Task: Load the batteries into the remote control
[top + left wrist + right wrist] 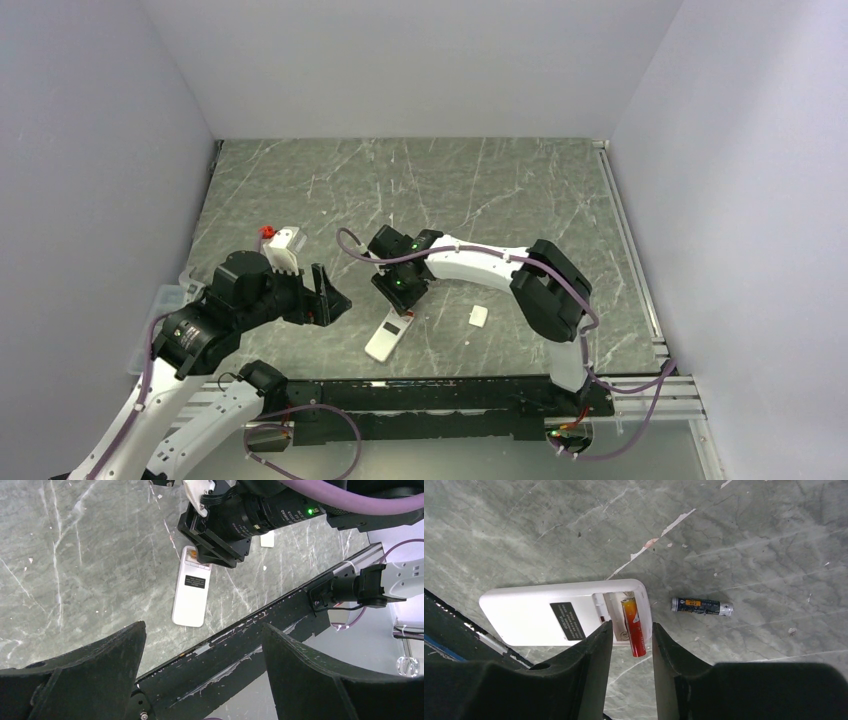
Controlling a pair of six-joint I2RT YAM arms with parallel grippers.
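The remote control (386,339) lies back up near the table's front edge, with its dark label and open battery bay showing in the right wrist view (539,615). A red and orange battery (633,625) lies slanted in the bay, one end sticking out past the remote's edge. My right gripper (632,626) is open just above it, with a finger on each side and gaps to both. A dark battery (702,606) with a silver end lies on the table beside the remote. My left gripper (202,628) is open and empty, raised at the near left (326,296).
A small flat white square piece (478,315) lies right of the remote and also shows in the left wrist view (267,539). A black rail (450,393) runs along the table's near edge. White walls enclose the table on three sides.
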